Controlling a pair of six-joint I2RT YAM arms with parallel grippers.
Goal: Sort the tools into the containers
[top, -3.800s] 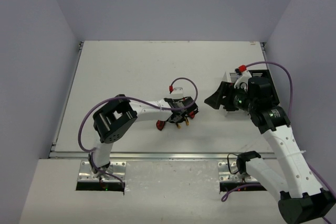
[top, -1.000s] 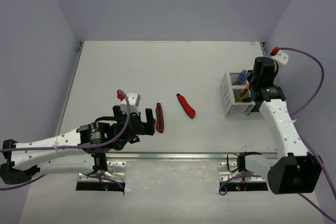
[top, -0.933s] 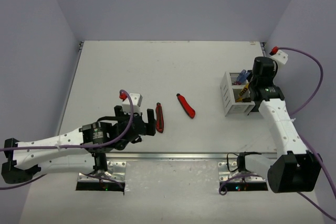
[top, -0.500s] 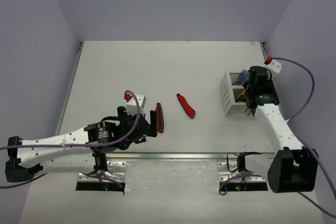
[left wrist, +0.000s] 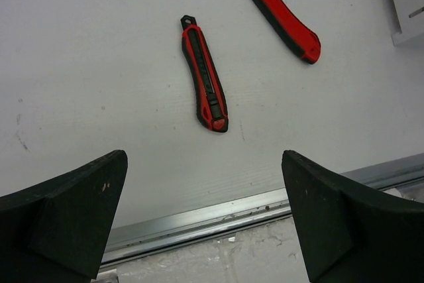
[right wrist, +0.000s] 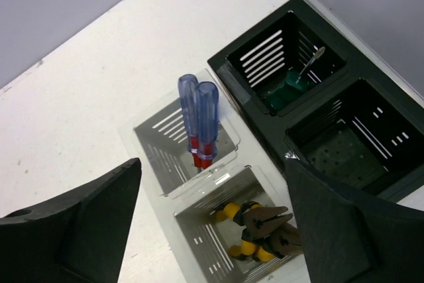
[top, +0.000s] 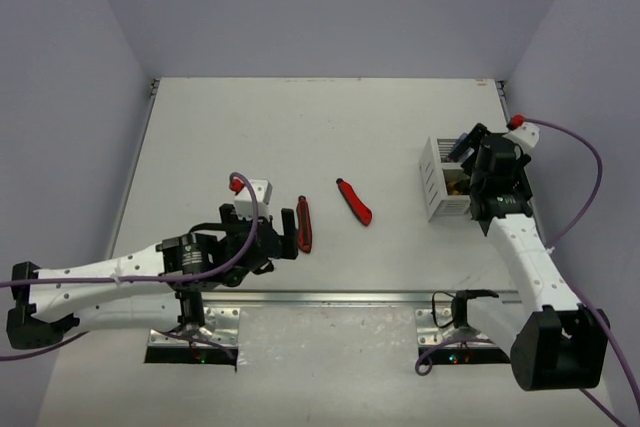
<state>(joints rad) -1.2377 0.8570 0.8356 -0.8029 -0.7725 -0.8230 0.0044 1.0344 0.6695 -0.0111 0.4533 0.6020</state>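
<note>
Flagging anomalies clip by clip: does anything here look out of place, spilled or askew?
Nothing spilled or damaged. One red-and-black cutter and a second cutter lie loose on the table, not yet sorted.

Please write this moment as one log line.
left jaws: open, facing two red-and-black cutters | right jaws: open over white slatted bin | inside: yellow-and-black pliers

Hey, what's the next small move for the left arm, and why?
Probably ease the left gripper forward and down over the nearer red-and-black cutter. Its jaws stand open and empty, that cutter lies loose on the table just ahead of them, and the second cutter lies farther off.
</note>
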